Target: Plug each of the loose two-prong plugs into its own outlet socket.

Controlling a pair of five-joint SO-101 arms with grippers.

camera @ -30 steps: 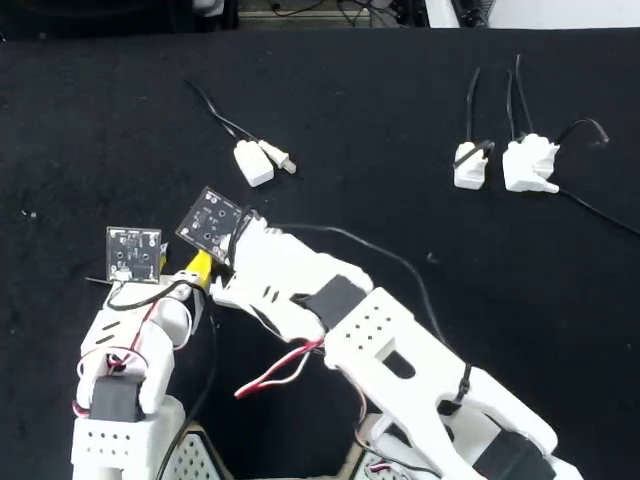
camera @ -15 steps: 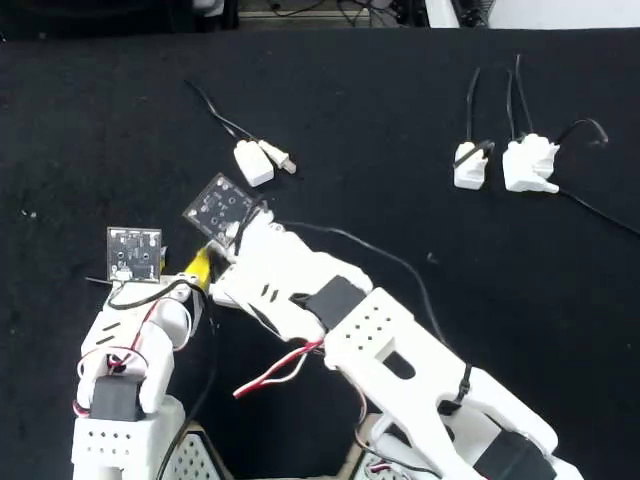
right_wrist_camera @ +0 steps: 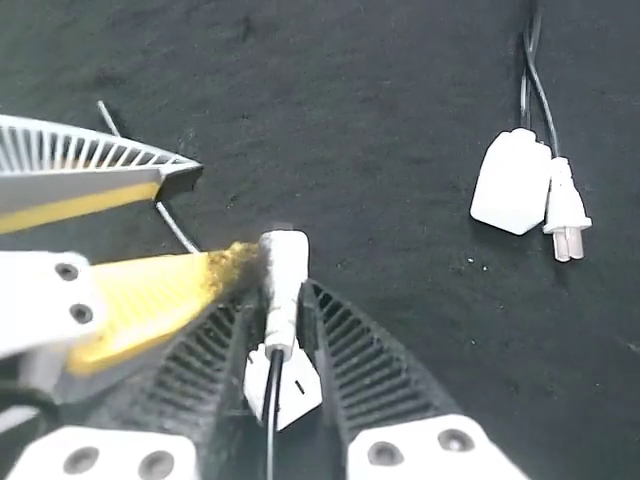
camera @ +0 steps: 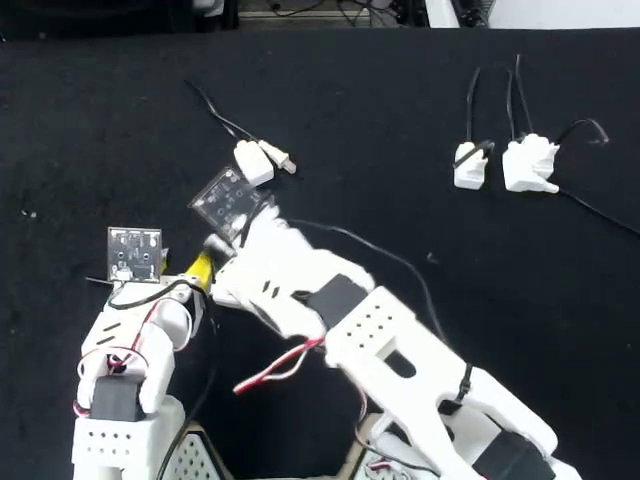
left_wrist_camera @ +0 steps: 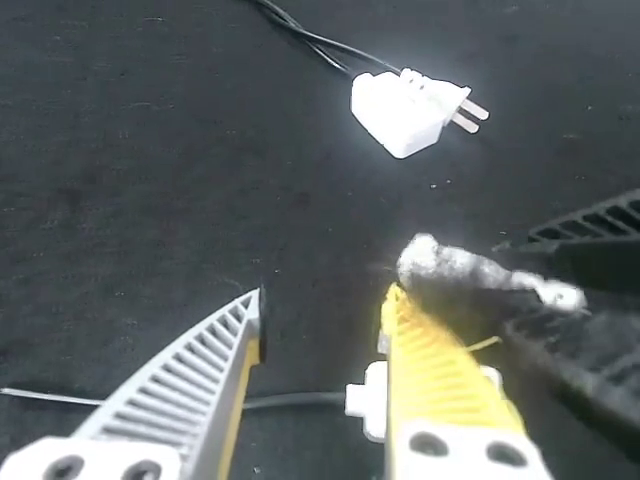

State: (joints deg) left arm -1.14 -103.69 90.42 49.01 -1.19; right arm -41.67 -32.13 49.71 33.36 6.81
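In the high view, the right gripper (camera: 230,243) and left gripper (camera: 185,270) are being held just beside each other over the black table (camera: 90,120), near a loose plug (camera: 278,157) lying beside a white block (camera: 252,164). In the left wrist view, the left gripper's jaws are being held apart. In the right wrist view, a corded plug (right_wrist_camera: 279,275) is being clamped by the right gripper.

A matte black table (camera: 380,80) spans the high view.

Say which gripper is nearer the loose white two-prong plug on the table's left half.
Right. The right gripper is a short way from the white two-prong plug; the left gripper is farther back.
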